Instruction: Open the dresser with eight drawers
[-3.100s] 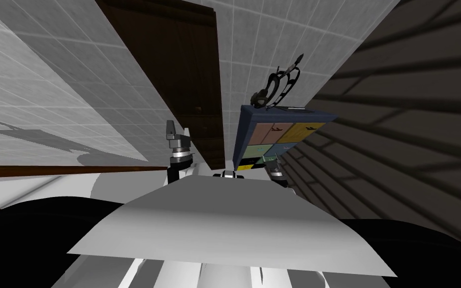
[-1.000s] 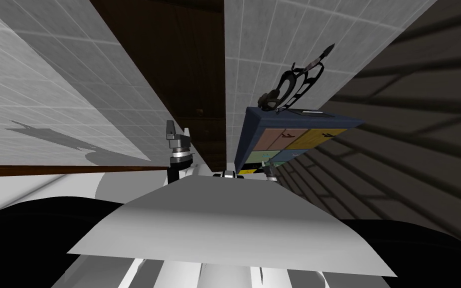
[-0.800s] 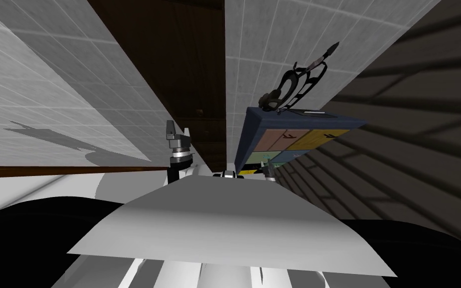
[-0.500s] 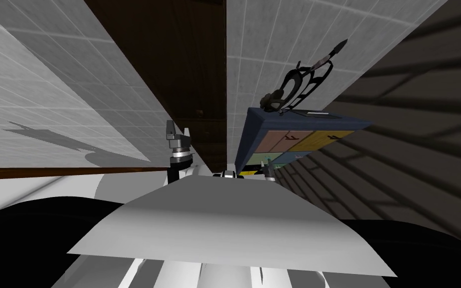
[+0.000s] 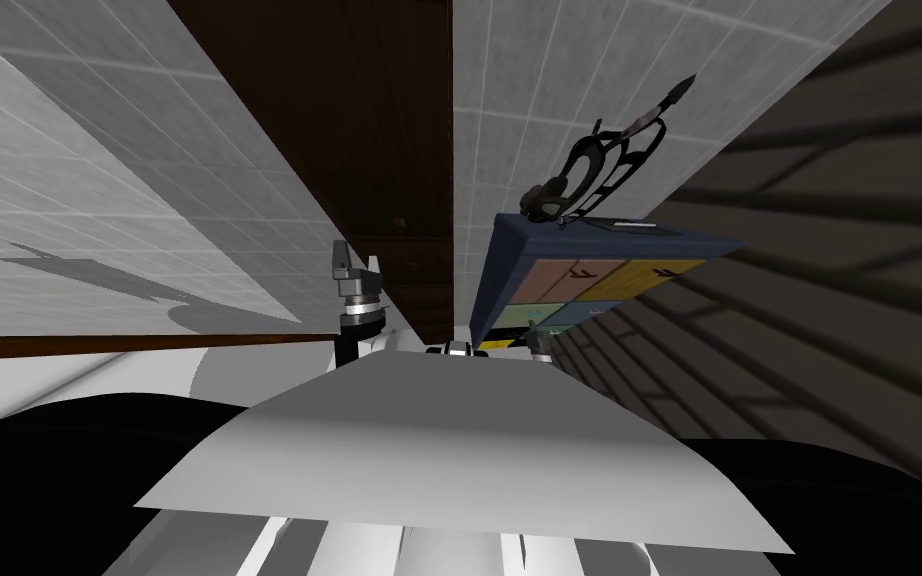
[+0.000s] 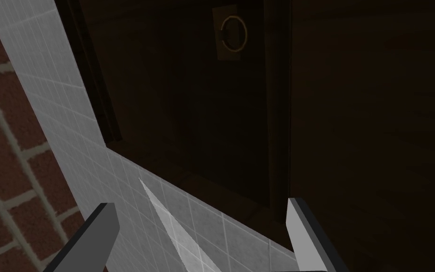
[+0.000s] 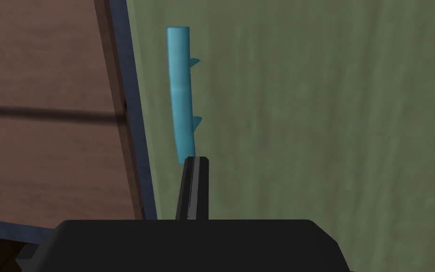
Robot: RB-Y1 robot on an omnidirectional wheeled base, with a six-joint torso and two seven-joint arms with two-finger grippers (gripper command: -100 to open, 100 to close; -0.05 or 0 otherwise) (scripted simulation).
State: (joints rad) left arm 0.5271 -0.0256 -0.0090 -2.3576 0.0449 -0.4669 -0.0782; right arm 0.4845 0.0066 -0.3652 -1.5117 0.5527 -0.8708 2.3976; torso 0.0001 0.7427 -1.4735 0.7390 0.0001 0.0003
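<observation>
Room was pale tiled walls (image 5: 529, 100) with a tall dark wood door (image 5: 369, 130) between them, and the dresser (image 5: 574, 285) stood just right of that door: dark blue frame, drawer fronts in different colours, some black looped thing (image 5: 589, 170) sitting on top. Progress-wise I'd say nothing was open yet, since every front I could see looked flush with the frame. The right gripper (image 7: 196, 163) was up close to the green drawer front (image 7: 306, 118), its two blades pressed flat together with nothing between them, tips right at the near end of the light blue bar handle (image 7: 181, 94). Touching it or just short of it, I honestly couldn't tell. So to me it looked like the approach was about done, but the actual hooking or grabbing and the pull were both left to do. The left gripper (image 6: 201, 205) hung off to the side with its blades spread wide, aimed at the dark door and its ring pull (image 6: 234, 32), holding nothing.
</observation>
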